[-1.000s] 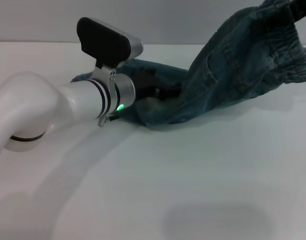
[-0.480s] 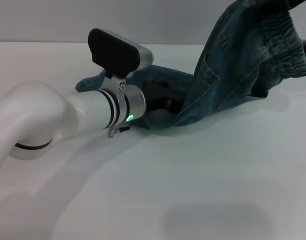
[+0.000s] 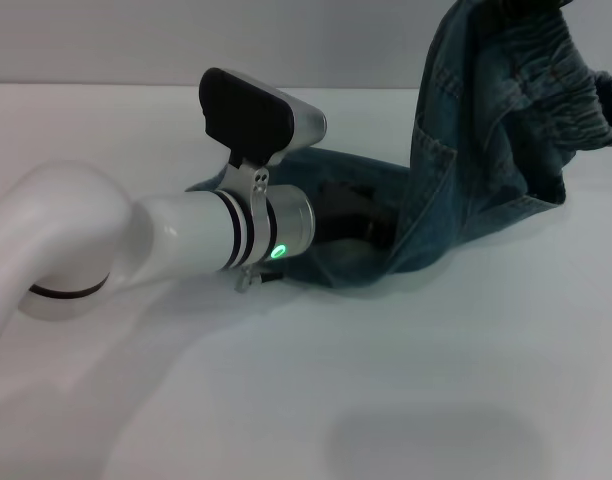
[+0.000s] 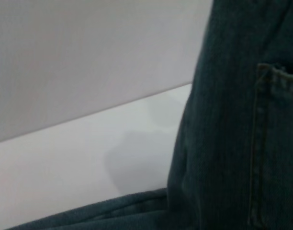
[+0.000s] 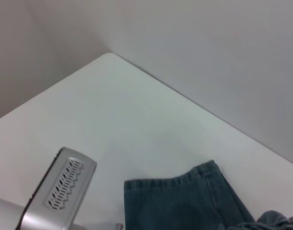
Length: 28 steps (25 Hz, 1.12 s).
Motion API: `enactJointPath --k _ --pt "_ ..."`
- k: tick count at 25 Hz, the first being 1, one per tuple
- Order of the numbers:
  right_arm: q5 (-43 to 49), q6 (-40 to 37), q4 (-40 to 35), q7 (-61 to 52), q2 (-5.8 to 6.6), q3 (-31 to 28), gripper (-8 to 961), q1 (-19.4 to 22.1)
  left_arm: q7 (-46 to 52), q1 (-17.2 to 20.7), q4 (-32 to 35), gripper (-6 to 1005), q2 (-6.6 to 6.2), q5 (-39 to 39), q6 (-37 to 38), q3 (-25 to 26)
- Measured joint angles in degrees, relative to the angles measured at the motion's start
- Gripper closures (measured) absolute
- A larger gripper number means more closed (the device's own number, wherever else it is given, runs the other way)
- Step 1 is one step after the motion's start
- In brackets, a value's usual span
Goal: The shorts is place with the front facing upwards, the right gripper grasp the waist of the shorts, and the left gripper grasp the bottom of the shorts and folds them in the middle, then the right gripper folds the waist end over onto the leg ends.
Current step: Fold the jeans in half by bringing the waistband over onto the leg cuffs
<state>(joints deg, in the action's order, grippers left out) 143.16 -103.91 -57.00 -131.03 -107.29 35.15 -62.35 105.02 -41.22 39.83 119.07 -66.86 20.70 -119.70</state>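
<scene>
Denim shorts are draped on the white counter. The waist end is lifted high at the far right; the lower cloth lies flat. The left tool is seen low against the lower cloth, its grip not discernible. The right tool is just in view at the top edge.

So the table was just a plain white top. Only thing lying on it was the lower part of the denim shorts, the rest was lifted up off it.
</scene>
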Motion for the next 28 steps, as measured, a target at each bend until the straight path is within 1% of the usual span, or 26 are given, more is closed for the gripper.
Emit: enactJointPath --k 7,13,18,23,26,27,28 --pt "-0.11 0.48 4.51 1.02 0.08 0.04 872 -1.49 -0.01 1.2 0.43 165 0.0 3.52 3.11 -1.38" --pt "-0.16 1.23 5.81 1.34 0.17 1.44 873 -1.74 -0.14 2.88 0.44 165 0.01 8.36 5.34 -1.53" --pt "-0.49 1.36 6.56 1.98 0.1 1.5 873 -1.55 -1.24 3.97 0.43 165 0.01 9.05 5.27 -0.54" --pt "-0.86 1.23 8.79 3.25 -0.23 1.59 872 -1.57 -4.52 4.26 -0.42 165 -0.32 9.04 3.73 3.95" --pt "-1.09 1.24 10.39 4.36 -0.43 1.66 872 -1.66 -7.21 4.01 -1.78 165 -0.71 8.23 2.95 8.5" --pt "-1.41 1.28 11.0 4.85 -0.47 1.74 872 -1.69 -8.75 3.78 -2.59 165 -0.86 7.81 2.82 11.24" --pt "-1.99 1.35 11.55 5.3 -0.53 1.95 872 -1.74 -9.46 3.68 -2.85 165 -0.9 7.62 2.76 12.31"
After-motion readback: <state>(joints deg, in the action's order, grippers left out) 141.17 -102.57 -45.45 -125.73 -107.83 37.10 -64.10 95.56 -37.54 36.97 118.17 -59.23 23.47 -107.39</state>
